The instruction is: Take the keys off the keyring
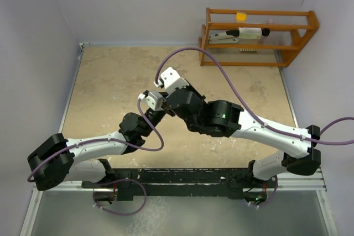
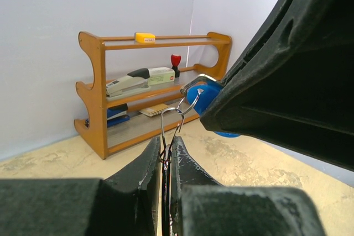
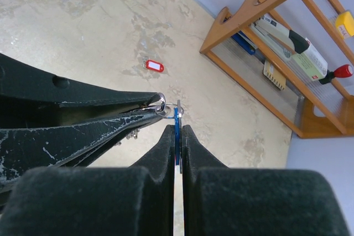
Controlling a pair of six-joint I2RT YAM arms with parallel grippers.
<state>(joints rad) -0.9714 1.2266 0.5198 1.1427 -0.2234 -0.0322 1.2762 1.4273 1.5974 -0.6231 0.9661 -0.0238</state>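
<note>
In the right wrist view my right gripper [image 3: 176,132] is shut on the blue-headed key [image 3: 176,120], seen edge-on. The thin silver keyring [image 3: 167,109] links that key to the tip of my left gripper's fingers [image 3: 110,120], which reach in from the left. Small silver keys [image 3: 131,134] hang under those fingers. In the left wrist view my left gripper [image 2: 166,147] is shut on the wire keyring [image 2: 164,124], with the blue key [image 2: 207,99] just beyond it. A red key [image 3: 154,66] tag lies apart on the table. In the top view both grippers [image 1: 157,111] [image 1: 172,103] meet above mid-table and hide the keys.
A wooden rack [image 1: 257,37] stands at the back right against the wall, holding a stapler, a stamp and a yellow block; it also shows in the left wrist view [image 2: 97,103] and the right wrist view [image 3: 260,4]. Purple cables loop over the arms.
</note>
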